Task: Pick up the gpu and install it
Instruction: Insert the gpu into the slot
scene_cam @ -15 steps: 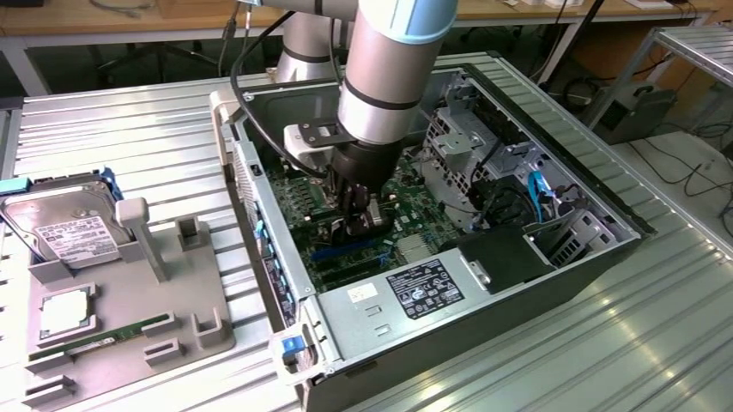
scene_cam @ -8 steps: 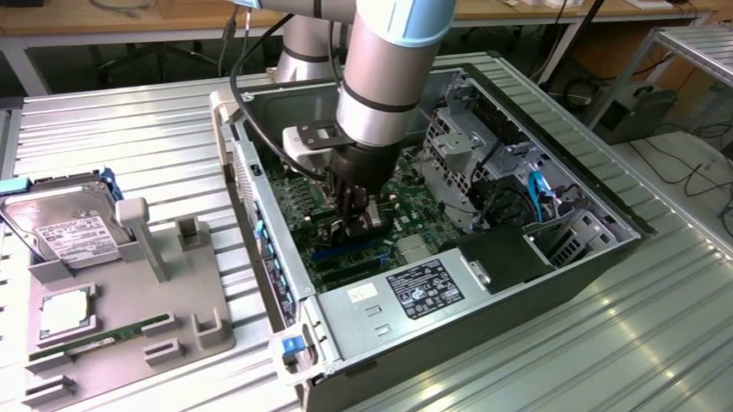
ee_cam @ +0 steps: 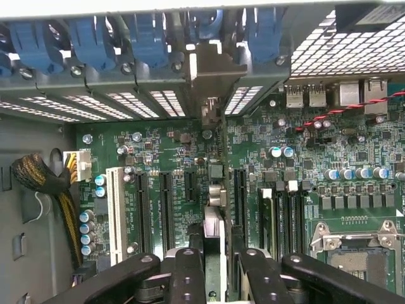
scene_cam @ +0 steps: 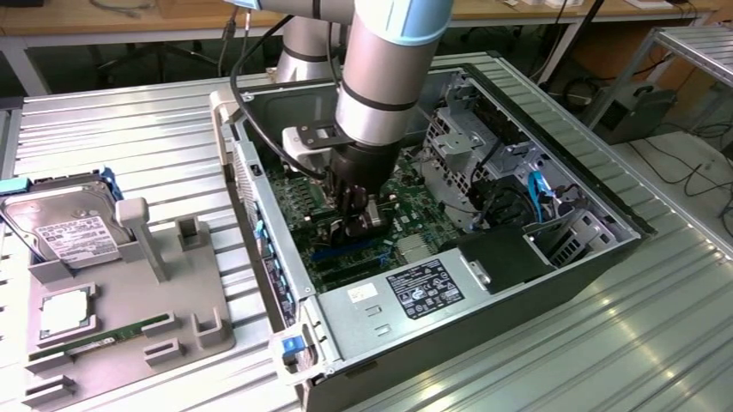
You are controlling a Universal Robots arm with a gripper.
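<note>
I am holding the slim black rectangular gpu card (ee_cam: 214, 237) edge-on between the black gripper (ee_cam: 215, 269) fingers, narrowed on it, above the green motherboard (ee_cam: 183, 158) slots inside the open grey computer case (scene_cam: 343, 322), judging it light, stiff, fragile, best pinched by its edges
</note>
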